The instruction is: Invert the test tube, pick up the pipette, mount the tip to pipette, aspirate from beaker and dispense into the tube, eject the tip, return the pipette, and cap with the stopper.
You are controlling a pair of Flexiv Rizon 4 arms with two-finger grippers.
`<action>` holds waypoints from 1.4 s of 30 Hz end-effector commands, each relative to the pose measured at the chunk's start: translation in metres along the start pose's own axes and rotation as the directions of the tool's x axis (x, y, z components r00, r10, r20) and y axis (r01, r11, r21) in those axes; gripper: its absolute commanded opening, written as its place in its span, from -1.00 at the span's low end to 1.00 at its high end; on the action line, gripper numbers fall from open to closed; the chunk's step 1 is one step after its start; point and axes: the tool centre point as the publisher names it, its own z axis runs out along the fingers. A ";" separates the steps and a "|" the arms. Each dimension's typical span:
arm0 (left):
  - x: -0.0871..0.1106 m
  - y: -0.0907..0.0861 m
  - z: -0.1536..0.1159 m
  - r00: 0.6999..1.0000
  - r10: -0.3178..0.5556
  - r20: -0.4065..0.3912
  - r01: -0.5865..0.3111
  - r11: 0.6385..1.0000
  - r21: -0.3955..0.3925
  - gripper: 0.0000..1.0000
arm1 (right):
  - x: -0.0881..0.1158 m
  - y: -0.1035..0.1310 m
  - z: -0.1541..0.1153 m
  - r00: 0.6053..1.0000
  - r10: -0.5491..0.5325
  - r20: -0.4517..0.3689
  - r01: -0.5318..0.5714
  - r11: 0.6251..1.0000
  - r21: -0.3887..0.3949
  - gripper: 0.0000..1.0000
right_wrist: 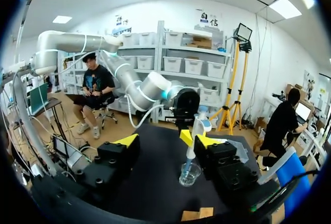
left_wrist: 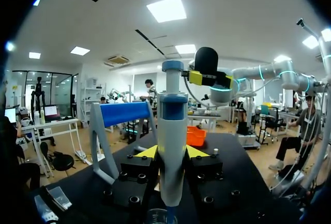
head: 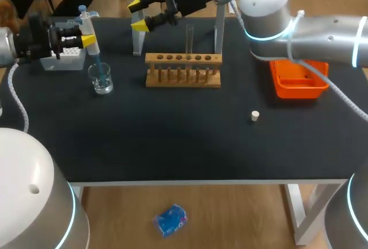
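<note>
Table bears beaker, pipette dipped in, pinched by left claw; right claw spread.

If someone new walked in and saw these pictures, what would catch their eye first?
Probably the left hand at the left of the table, shut on the pipette, whose tip dips into the beaker. Next come the right hand, open, beyond the wooden rack, and the bright orange tray at the table's right.
</note>
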 end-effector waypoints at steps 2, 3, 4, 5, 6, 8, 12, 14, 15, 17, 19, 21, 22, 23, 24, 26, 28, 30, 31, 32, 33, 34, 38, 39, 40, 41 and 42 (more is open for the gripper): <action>0.000 0.000 0.001 1.000 0.002 0.002 -0.002 1.000 0.000 -1.00 | -0.016 0.009 0.017 0.998 0.010 -0.055 -0.011 1.000 -0.015 -1.00; 0.000 0.000 0.001 1.000 0.002 0.002 -0.002 1.000 0.000 -1.00 | -0.017 0.012 0.019 0.998 0.010 -0.056 -0.011 1.000 -0.016 -1.00; 0.000 0.000 0.001 1.000 0.002 0.002 -0.002 1.000 0.000 -1.00 | -0.018 0.014 0.021 0.998 0.007 -0.062 -0.008 1.000 -0.018 -1.00; 0.000 0.000 0.001 1.000 0.002 0.002 -0.002 1.000 0.000 -1.00 | -0.019 0.017 0.023 0.998 0.002 -0.065 -0.004 1.000 -0.025 -1.00; 0.000 0.000 0.001 1.000 0.002 0.002 -0.002 1.000 0.000 -1.00 | -0.021 0.019 0.025 0.998 -0.002 -0.068 0.000 1.000 -0.028 -1.00; 0.000 0.000 0.001 1.000 0.002 0.002 -0.002 1.000 0.000 -1.00 | -0.023 0.024 0.029 0.997 -0.008 -0.074 0.005 0.999 -0.035 -1.00; 0.000 0.000 0.001 1.000 0.002 0.002 -0.002 1.000 0.000 -1.00 | -0.028 0.032 0.039 0.996 -0.015 -0.086 0.012 0.999 -0.045 -1.00; 0.000 0.000 0.001 1.000 0.002 0.002 -0.002 1.000 0.000 -1.00 | -0.031 0.035 0.044 0.996 -0.017 -0.091 0.013 0.999 -0.048 -1.00; 0.000 0.000 0.001 1.000 0.002 0.002 -0.002 1.000 0.000 -1.00 | -0.032 0.036 0.046 0.995 -0.016 -0.094 0.011 0.999 -0.052 -1.00; 0.000 0.000 0.001 1.000 0.002 0.002 -0.002 1.000 0.000 -1.00 | -0.034 0.039 0.050 0.995 -0.018 -0.098 0.008 0.995 -0.102 -1.00; 0.000 0.000 0.001 1.000 0.002 0.002 -0.002 1.000 0.000 -1.00 | -0.034 0.039 0.050 0.995 -0.018 -0.098 0.008 0.995 -0.102 -1.00; 0.000 0.000 0.001 1.000 0.002 0.002 -0.002 1.000 0.000 -1.00 | -0.034 0.039 0.050 0.995 -0.018 -0.098 0.008 0.995 -0.102 -1.00; 0.000 0.000 0.001 1.000 0.002 0.002 -0.002 1.000 0.000 -1.00 | -0.034 0.039 0.050 0.995 -0.018 -0.098 0.008 0.995 -0.102 -1.00; 0.000 0.000 0.001 1.000 0.002 0.002 -0.002 1.000 0.000 -1.00 | -0.034 0.039 0.050 0.995 -0.018 -0.098 0.008 0.995 -0.102 -1.00; 0.000 0.000 0.001 1.000 0.002 0.002 -0.002 1.000 0.000 -1.00 | -0.034 0.039 0.050 0.995 -0.018 -0.098 0.008 0.995 -0.102 -1.00; 0.000 0.000 0.001 1.000 0.002 0.002 -0.002 1.000 0.000 -1.00 | -0.034 0.039 0.050 0.995 -0.018 -0.098 0.008 0.995 -0.102 -1.00; 0.000 0.000 0.001 1.000 0.002 0.002 -0.002 1.000 0.000 -1.00 | -0.034 0.039 0.050 0.995 -0.018 -0.098 0.008 0.995 -0.102 -1.00; 0.000 0.000 0.001 1.000 0.002 0.002 -0.002 1.000 0.000 -1.00 | -0.034 0.039 0.050 0.995 -0.018 -0.098 0.008 0.995 -0.102 -1.00; 0.000 0.000 0.001 1.000 0.002 0.002 -0.002 1.000 0.000 -1.00 | -0.034 0.039 0.050 0.995 -0.018 -0.098 0.008 0.995 -0.102 -1.00; 0.000 0.000 0.001 1.000 0.002 0.002 -0.002 1.000 0.000 -1.00 | -0.034 0.039 0.050 0.995 -0.018 -0.098 0.008 0.995 -0.102 -1.00; 0.000 0.000 0.001 1.000 0.002 0.002 -0.002 1.000 0.000 -1.00 | -0.034 0.039 0.050 0.995 -0.018 -0.098 0.008 0.995 -0.102 -1.00; 0.000 0.000 0.001 1.000 0.002 0.002 -0.002 1.000 0.000 -1.00 | -0.034 0.039 0.050 0.995 -0.018 -0.098 0.008 0.995 -0.102 -1.00; 0.000 0.000 0.001 1.000 0.002 0.002 -0.002 1.000 0.000 -1.00 | -0.038 0.038 0.051 0.993 0.001 -0.118 -0.011 0.997 -0.082 -1.00; 0.000 0.000 0.001 1.000 0.002 0.002 -0.002 1.000 0.000 -1.00 | -0.039 0.037 0.052 0.992 0.011 -0.126 -0.021 0.997 -0.073 -1.00; 0.000 0.000 0.001 1.000 0.002 0.002 -0.002 1.000 0.000 -1.00 | -0.040 0.036 0.053 0.992 0.019 -0.128 -0.026 0.998 -0.053 -1.00; 0.000 0.000 0.001 1.000 0.002 0.002 -0.002 1.000 0.000 -1.00 | -0.041 0.035 0.053 0.991 0.030 -0.131 -0.035 0.999 -0.038 -1.00; 0.000 0.000 0.001 1.000 0.002 0.002 -0.002 1.000 0.000 -1.00 | -0.041 0.034 0.054 0.991 0.037 -0.132 -0.040 0.999 -0.024 -1.00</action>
